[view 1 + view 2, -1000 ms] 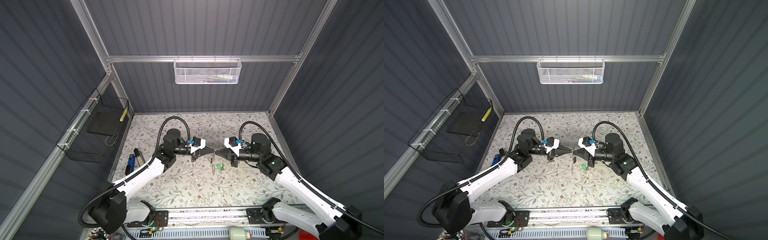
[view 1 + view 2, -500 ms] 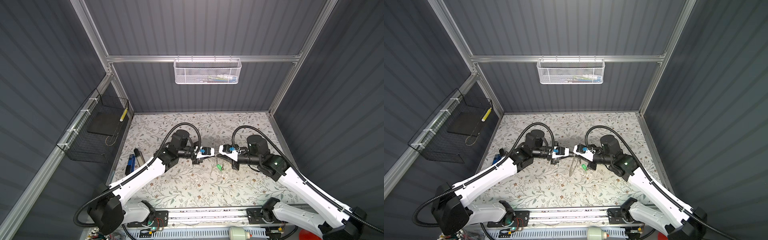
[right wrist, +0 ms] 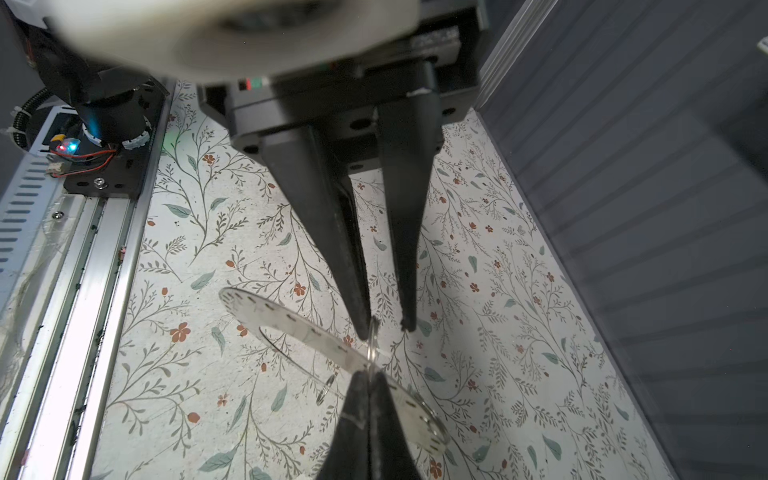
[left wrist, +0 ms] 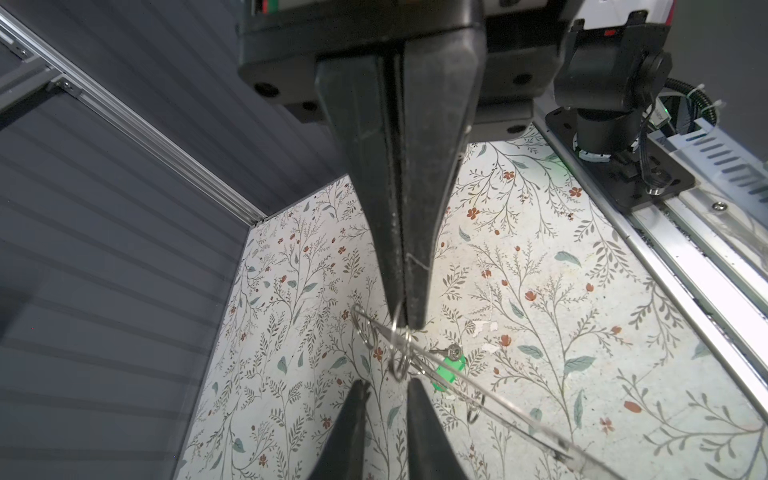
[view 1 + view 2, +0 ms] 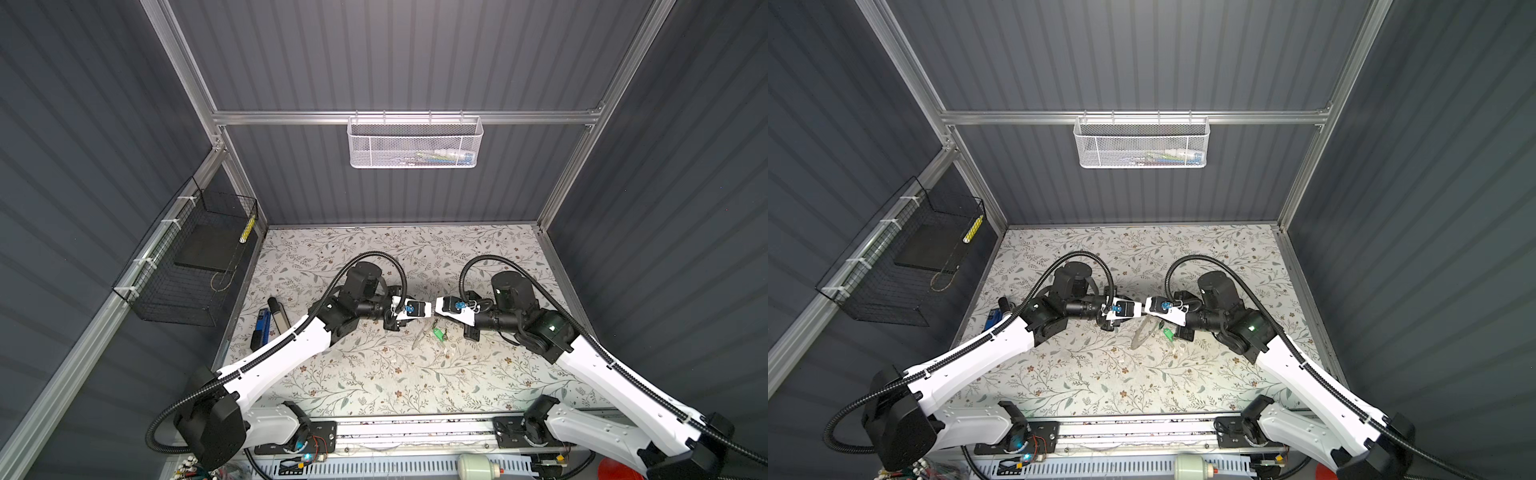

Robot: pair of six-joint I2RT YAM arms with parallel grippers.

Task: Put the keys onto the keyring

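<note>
Two grippers meet tip to tip over the floral table (image 5: 374, 374) — right gripper (image 4: 405, 316) is clamped on a wire loop (image 3: 372, 343) of the keyring (image 3: 286, 320), plate hanging slantwise down toward the front rail (image 5: 415, 428), and the left gripper (image 3: 385, 322) faces that loop head-on w/ fingers parted, loop right at one fingertip. Key (image 4: 446, 352) and green tag (image 4: 446, 374) lie loose on the table just below, a bit nearer the right arm imo — but left's the free one. Dark ribbed walls (image 5: 415, 62) all round, white basket (image 5: 415, 145) on the back one.
</note>
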